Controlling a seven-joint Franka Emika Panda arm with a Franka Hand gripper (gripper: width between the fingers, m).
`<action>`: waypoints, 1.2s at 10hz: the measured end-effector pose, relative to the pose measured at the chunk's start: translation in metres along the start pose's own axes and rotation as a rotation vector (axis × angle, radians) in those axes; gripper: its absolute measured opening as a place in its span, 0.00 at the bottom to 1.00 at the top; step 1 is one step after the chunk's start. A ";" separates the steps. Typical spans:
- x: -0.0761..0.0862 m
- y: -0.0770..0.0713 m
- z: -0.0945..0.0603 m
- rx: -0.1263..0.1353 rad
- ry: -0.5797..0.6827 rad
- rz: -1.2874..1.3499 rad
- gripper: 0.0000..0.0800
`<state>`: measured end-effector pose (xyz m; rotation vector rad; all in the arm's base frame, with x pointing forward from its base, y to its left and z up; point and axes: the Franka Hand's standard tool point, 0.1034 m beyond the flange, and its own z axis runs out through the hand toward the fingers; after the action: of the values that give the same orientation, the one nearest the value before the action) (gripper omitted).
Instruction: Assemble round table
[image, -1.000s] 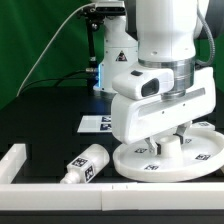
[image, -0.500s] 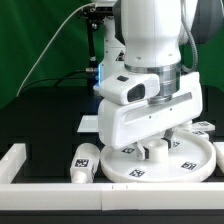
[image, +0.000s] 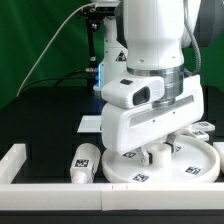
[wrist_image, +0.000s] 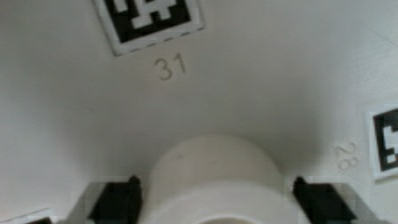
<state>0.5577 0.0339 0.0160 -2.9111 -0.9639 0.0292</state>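
Wrist view: disc hub between 2 fingers

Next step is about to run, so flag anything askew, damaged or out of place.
Nothing looks damaged or spilled. The round disc lies flat, its hub between the fingers of the claw. The cylindrical leg lies loose on its side beside the white border rail.

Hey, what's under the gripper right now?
Under the gripper lies the round disc, tag 31 showing; its central hub stands between the fingers. Whether they touch it is unclear, and the arm hides part of the disc.
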 end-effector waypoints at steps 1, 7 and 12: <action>-0.001 0.000 0.001 0.003 -0.004 0.001 0.51; 0.006 0.001 0.002 0.010 -0.011 0.041 0.51; 0.003 0.005 0.001 0.041 -0.025 0.046 0.76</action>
<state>0.5629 0.0311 0.0147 -2.9018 -0.8895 0.0874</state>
